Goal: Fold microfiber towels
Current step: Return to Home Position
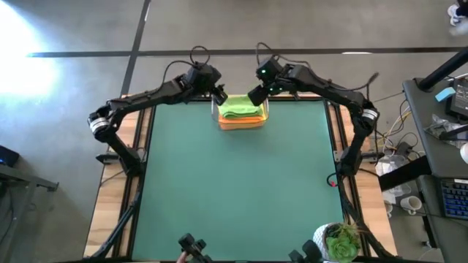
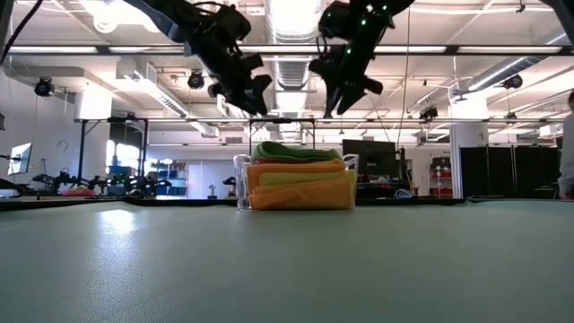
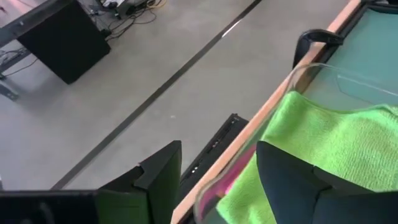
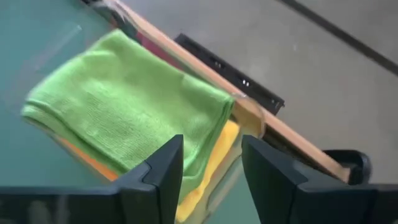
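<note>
Item: microfiber towels, folded and stacked in a clear plastic bin at the middle of the far edge of the table. Stack order in the low view, top to bottom: green towel, upper orange towel, yellow towel, lower orange towel. A sliver of pink towel showed beneath the green in the left wrist view. Left gripper: raised just above the bin's left end, fingers apart, holding nothing. Right gripper: raised just above the bin's right end, fingers likewise spread and empty. Hazards, as judged: both arms hung close over the bin, so a withdrawal taken low or inward could clip a bin wall, or catch the green towel's layers and pull the fold open. The green towel crested above the bin's rim, unsupported by the walls, and would be the first to slide. The bin stood close to the table's far edge, so a push from a finger could shift it towards the drop. A lift before any sideways travel appeared the safer course. Orientation: the stack lay flat, long axis running left to right along the far edge, broad side facing the low camera. Which side carried the folded edges could not be told.
</note>
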Robot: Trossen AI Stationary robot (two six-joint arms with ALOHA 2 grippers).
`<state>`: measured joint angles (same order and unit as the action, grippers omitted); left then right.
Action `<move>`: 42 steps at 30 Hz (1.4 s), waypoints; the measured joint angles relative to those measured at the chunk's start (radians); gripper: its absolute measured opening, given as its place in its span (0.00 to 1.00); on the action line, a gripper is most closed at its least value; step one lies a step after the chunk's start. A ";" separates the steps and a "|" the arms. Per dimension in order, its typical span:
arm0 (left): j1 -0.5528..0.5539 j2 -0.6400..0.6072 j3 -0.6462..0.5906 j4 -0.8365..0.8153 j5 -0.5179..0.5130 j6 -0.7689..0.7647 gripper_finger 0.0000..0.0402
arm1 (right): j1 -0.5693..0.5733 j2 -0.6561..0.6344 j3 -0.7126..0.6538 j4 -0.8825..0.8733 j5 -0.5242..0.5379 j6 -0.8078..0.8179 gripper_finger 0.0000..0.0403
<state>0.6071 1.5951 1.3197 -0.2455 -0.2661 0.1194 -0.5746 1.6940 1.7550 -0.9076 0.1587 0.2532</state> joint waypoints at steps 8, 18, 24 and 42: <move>0.004 -0.105 0.025 -0.055 0.003 -0.001 0.48 | 0.000 -0.078 0.000 0.000 0.000 -0.061 0.36; -0.067 -0.297 -0.144 -0.062 0.074 -0.114 0.48 | 0.008 -0.079 -0.005 -0.060 -0.058 -0.141 0.30; -0.150 -0.460 -0.326 0.014 0.079 -0.147 0.48 | 0.057 -0.097 -0.007 -0.055 -0.087 -0.199 0.27; -0.308 -0.970 -0.778 0.079 0.051 -0.388 0.02 | 0.301 -0.098 -0.126 -0.020 -0.089 -0.243 0.25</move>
<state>0.2989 0.6251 0.5422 -0.1662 -0.2148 -0.2687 -0.2732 1.5955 1.6286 -0.9276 0.0700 0.0099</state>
